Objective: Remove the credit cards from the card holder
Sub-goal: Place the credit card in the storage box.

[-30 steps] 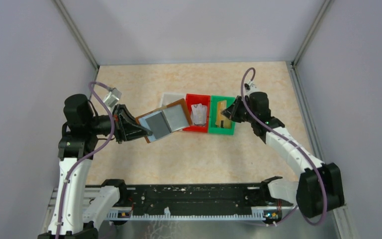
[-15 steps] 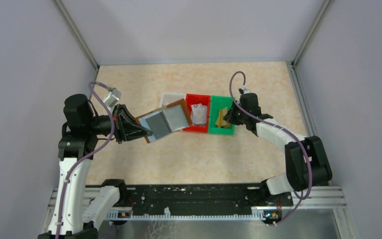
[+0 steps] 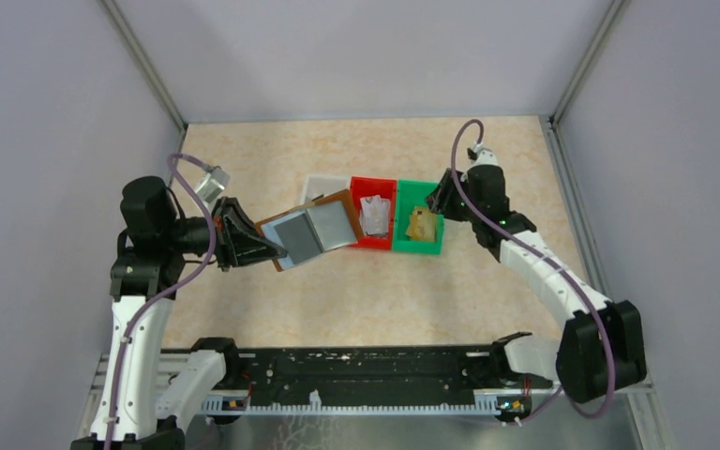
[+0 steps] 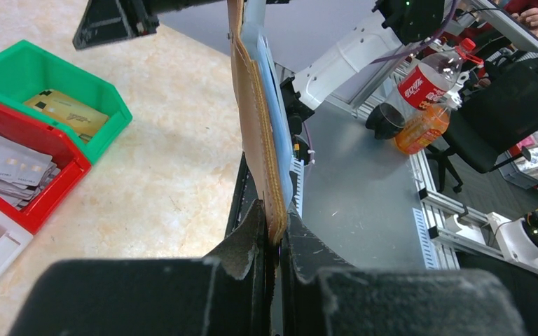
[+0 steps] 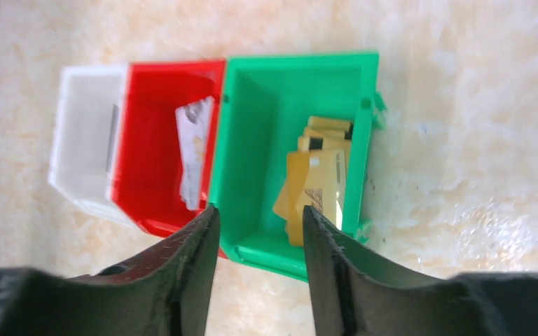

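My left gripper [image 3: 261, 246] is shut on the near edge of the brown card holder [image 3: 311, 230], holding it spread open above the table with its pale bluish sleeves facing up. In the left wrist view the card holder [image 4: 256, 119] stands edge-on between my gripper's [image 4: 272, 225] fingers. Gold credit cards [image 3: 421, 225] lie in the green bin [image 3: 417, 247]. Silvery credit cards [image 3: 373, 216] lie in the red bin [image 3: 372, 183]. My right gripper [image 3: 439, 200] hangs open over the green bin's right side; nothing is between its fingers [image 5: 259, 210], and the gold cards [image 5: 319, 189] lie below.
A white bin [image 3: 323, 185] stands left of the red one, partly under the card holder. A black rail [image 3: 366, 375] runs along the near table edge. In the left wrist view, an orange drink bottle [image 4: 424, 91] lies off the table.
My right gripper lowered a gold card into the green bin, opened and let it go, then drew up and back. The left arm and card holder stayed still.
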Tool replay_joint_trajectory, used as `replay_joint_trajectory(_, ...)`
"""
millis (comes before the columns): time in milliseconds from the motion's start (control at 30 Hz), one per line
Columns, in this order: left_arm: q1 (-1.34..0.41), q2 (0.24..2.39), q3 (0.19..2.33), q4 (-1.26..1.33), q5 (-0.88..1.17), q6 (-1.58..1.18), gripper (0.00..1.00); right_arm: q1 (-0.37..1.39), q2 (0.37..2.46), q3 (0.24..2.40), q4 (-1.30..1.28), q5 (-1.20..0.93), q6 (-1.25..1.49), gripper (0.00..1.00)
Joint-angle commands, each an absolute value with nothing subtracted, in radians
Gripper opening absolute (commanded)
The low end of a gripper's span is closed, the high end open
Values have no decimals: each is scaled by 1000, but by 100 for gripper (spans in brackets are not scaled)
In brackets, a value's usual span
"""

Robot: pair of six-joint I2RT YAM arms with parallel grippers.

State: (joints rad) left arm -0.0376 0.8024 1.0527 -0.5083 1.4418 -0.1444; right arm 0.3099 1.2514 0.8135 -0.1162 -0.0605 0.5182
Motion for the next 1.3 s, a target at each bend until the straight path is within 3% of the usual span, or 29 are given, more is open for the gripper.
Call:
replay_joint_trajectory(0,-35,804,1092,-486,1484,-134,0,339,1106,947,-143,-38,484,53)
replay_joint_trajectory(167,-35,806,1088,-485,1486,-132,0,388,1025,1060,-91,-264,520,74)
replay_joint_trajectory(367,-35,803,1088,-485,1490,-133,0,486,1000,1018,290,-652,729,97)
replay_joint_trajectory(467,-35,800,1085,-485,1489,-132,0,590,1003,997,398,-702,740,99)
replay_joint_trajectory(800,-35,797,1085,-489,1487,-129,0,785,1063,1015,373,-740,616,99)
replay_joint_trajectory(933,-36,796,1085,-489,1479,-126,0,825,1099,1037,332,-703,575,82)
replay_joint_trajectory(1033,-35,801,1086,-489,1452,-122,0,878,1138,1083,239,-614,508,59)
replay_joint_trajectory(1133,-35,807,1085,-497,1425,-111,0,914,1165,1107,192,-524,479,29)
replay_joint_trajectory(1267,-35,818,1087,-536,1387,-68,0,930,1160,1086,225,-441,489,9)
